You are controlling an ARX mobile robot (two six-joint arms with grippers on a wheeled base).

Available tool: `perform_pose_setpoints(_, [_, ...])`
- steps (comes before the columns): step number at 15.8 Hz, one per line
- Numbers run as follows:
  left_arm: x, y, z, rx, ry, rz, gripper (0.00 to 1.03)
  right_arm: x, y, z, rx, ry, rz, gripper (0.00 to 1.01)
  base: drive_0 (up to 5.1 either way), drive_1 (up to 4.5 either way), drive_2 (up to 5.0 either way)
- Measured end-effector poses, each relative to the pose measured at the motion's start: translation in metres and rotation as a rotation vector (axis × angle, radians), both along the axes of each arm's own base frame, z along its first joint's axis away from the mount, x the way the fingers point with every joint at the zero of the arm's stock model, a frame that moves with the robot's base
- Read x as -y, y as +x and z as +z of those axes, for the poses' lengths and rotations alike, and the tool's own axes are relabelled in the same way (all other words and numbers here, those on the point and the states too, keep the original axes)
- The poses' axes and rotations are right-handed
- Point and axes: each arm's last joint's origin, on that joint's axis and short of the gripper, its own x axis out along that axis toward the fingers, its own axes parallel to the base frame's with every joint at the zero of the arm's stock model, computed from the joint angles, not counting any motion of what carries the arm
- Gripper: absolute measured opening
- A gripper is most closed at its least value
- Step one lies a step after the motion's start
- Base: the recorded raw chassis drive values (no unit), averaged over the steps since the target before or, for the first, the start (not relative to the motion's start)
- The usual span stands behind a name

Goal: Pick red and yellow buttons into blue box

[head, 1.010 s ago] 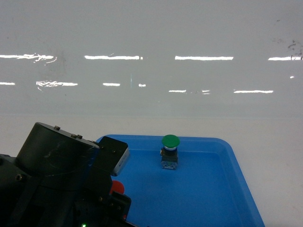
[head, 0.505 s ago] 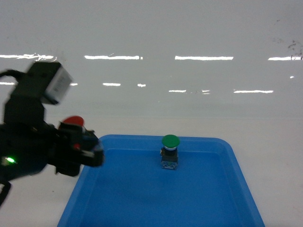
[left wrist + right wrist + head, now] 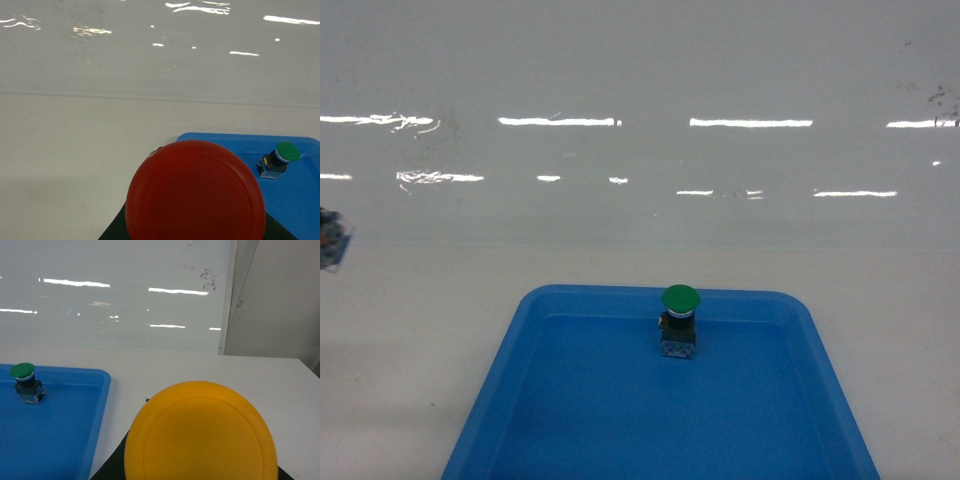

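Note:
The red button's cap point(image 3: 195, 195) fills the bottom of the left wrist view, close to the camera and over the white table beside the tray's corner. My left gripper is shut on the button, and only dark edges of the gripper point(image 3: 116, 232) show under the cap. In the head view, a blurred sliver of the left arm point(image 3: 328, 245) sits at the left edge. The yellow button's cap point(image 3: 200, 432) fills the bottom of the right wrist view. The right gripper is shut on it, with its dark edge point(image 3: 107, 471) beneath. The blue box is out of view.
A shallow blue tray point(image 3: 520, 330) lies on the white table at front centre, also seen as the tray point(image 3: 225, 139) and the tray point(image 3: 100, 390). A green-capped button point(image 3: 680, 320) stands upright near its far rim. A glossy white wall point(image 3: 640, 120) rises behind the table.
My left arm, holding the red button, rose from the tray's near left corner and swung left, almost out of the head view. The green button has not moved.

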Motion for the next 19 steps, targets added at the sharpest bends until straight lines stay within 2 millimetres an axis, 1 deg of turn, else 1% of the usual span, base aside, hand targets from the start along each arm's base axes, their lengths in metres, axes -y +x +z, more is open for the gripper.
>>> perform_pose_setpoints(2, [-0.001, -0.018, 0.002, 0.002, -0.017, 0.017, 0.24, 0.0, 0.0, 0.0, 0.0, 0.0, 0.0, 0.26, 0.0, 0.0, 0.0])
perform_pose_setpoints(3, [0.0, -0.022, 0.002, 0.002, -0.018, 0.019, 0.24, 0.0, 0.0, 0.0, 0.0, 0.0, 0.0, 0.26, 0.0, 0.0, 0.0])
perform_pose_setpoints(9, [0.002, -0.034, 0.001, -0.004, -0.033, 0.016, 0.24, 0.0, 0.0, 0.0, 0.0, 0.0, 0.0, 0.26, 0.0, 0.0, 0.0])
perform_pose_setpoints(12, [0.003, -0.045, -0.002, -0.001, -0.04, 0.037, 0.24, 0.0, 0.0, 0.0, 0.0, 0.0, 0.0, 0.26, 0.0, 0.0, 0.0])
perform_pose_setpoints(13, [0.004, -0.046, -0.004, 0.0, -0.044, 0.065, 0.24, 0.0, 0.0, 0.0, 0.0, 0.0, 0.0, 0.26, 0.0, 0.0, 0.0])
perform_pose_setpoints(19, [0.004, -0.046, -0.004, 0.001, -0.045, 0.067, 0.24, 0.0, 0.0, 0.0, 0.001, 0.0, 0.002, 0.26, 0.0, 0.0, 0.0])
